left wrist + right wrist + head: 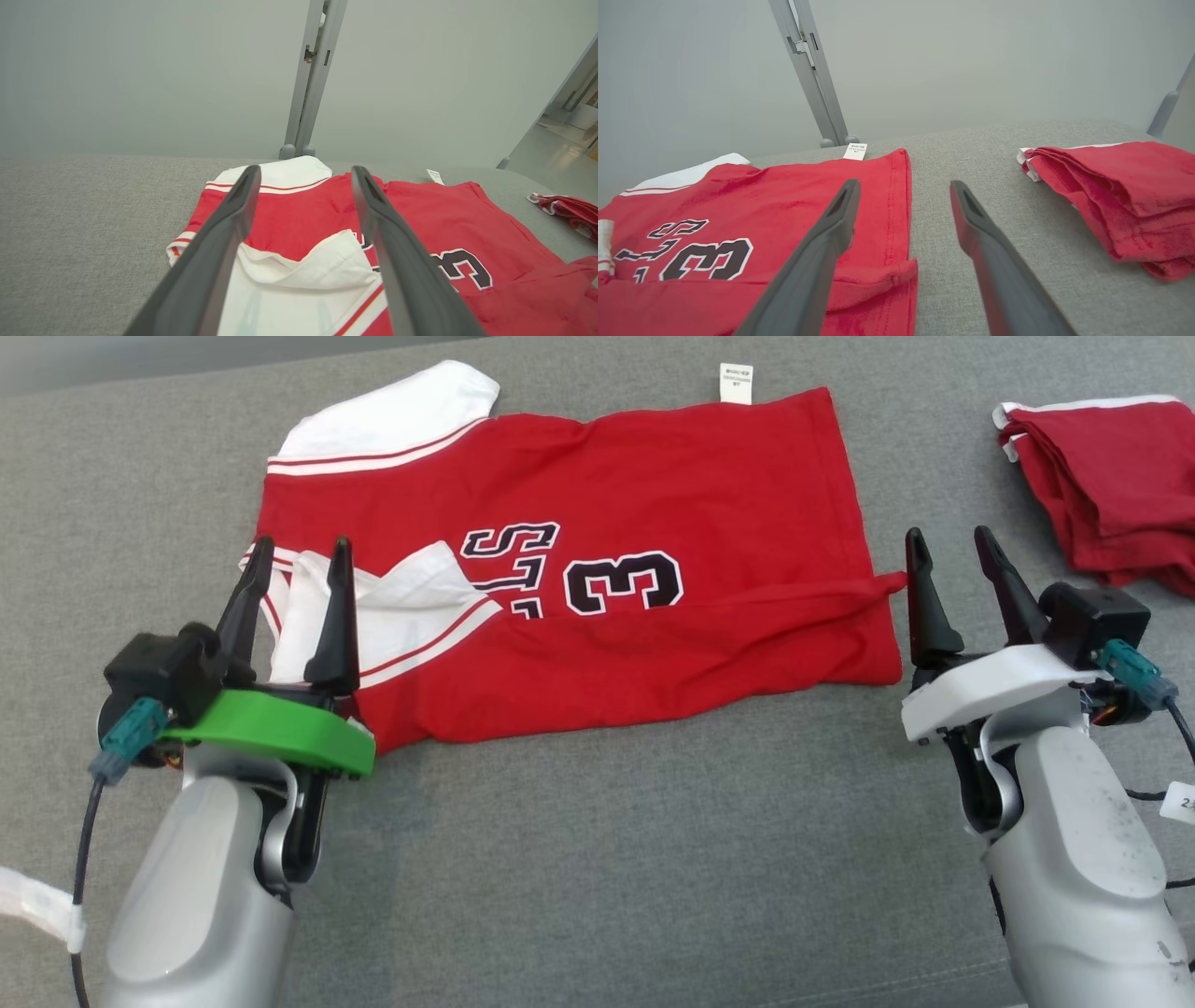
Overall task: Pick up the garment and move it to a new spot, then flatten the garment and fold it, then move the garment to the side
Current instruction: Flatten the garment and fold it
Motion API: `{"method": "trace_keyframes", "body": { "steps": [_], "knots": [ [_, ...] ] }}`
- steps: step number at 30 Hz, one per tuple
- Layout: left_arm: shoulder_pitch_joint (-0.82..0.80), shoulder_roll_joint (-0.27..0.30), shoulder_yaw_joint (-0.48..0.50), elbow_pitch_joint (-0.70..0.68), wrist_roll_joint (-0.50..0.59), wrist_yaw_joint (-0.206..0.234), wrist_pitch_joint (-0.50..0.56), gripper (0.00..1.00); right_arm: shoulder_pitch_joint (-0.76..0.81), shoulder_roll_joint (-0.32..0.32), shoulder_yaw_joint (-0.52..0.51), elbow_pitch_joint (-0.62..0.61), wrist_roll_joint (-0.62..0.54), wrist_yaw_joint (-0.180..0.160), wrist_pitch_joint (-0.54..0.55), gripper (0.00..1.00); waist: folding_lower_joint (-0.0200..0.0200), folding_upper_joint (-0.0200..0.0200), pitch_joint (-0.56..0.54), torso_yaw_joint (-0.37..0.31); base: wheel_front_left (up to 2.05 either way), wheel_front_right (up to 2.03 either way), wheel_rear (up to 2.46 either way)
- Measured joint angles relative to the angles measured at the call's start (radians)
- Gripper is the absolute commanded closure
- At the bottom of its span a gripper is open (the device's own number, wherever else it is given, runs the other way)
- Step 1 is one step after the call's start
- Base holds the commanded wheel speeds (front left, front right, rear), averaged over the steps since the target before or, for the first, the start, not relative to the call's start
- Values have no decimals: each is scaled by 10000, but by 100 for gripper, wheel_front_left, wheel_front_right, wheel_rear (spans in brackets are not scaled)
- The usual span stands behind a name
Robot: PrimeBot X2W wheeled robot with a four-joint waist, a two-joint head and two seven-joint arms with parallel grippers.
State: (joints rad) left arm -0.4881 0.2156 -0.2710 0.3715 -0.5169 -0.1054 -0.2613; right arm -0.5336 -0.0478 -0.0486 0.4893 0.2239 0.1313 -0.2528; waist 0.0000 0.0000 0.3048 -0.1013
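Hidden or unclear: the shirt (597,569), red with white sleeves, lies across the grey surface (597,877) with its near long edge folded up over itself. That fold covers the lower part of the black lettering (579,579), so only a 3, an S and part of the next lettering can be read. The print on the white label (736,383) at the far edge is too small to read. A second red pile (1102,476) at far right is cut off at the side of the head view.

Pose: the left gripper (302,546) points away from the robot over the near sleeve (411,607), fingers apart with nothing between them. Whether the tips touch cloth cannot be told. The right gripper (949,537) is likewise spread and empty, just beside the shirt's right hem, over bare surface.

Edges and room: a bare strip separates the hem from the pile. Wide bare surface lies nearer the robot, and more lies to the shirt's left
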Motion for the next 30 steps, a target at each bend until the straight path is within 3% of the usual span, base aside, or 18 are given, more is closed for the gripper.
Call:
{"method": "trace_keyframes", "body": {
  "steps": [7, 14, 22, 30],
  "knots": [
    [1632, -6, 410, -493, -357, 48, 21, 0, 1227, -4, -301, -984, -1009, 0, -27, 0, 0, 0, -384, 123, 0, 0, 0],
    [2980, -61, 639, -598, -1628, 295, 1726, 0, 2470, -2, -153, -1873, -1078, 0, 546, 0, 0, 0, -793, 357, 0, 0, 0],
    [3258, -61, 895, -612, -2552, 882, 3359, 0, 2940, -2, 138, -2518, -959, 0, 1076, 0, 0, 0, -750, 282, 0, 0, 0],
    [2953, -163, 1375, -456, -3093, 848, 3137, 0, 2954, -4, 205, -2474, -796, 0, 1519, 0, 0, 0, -399, -45, 0, 0, 0]
  ]
}}
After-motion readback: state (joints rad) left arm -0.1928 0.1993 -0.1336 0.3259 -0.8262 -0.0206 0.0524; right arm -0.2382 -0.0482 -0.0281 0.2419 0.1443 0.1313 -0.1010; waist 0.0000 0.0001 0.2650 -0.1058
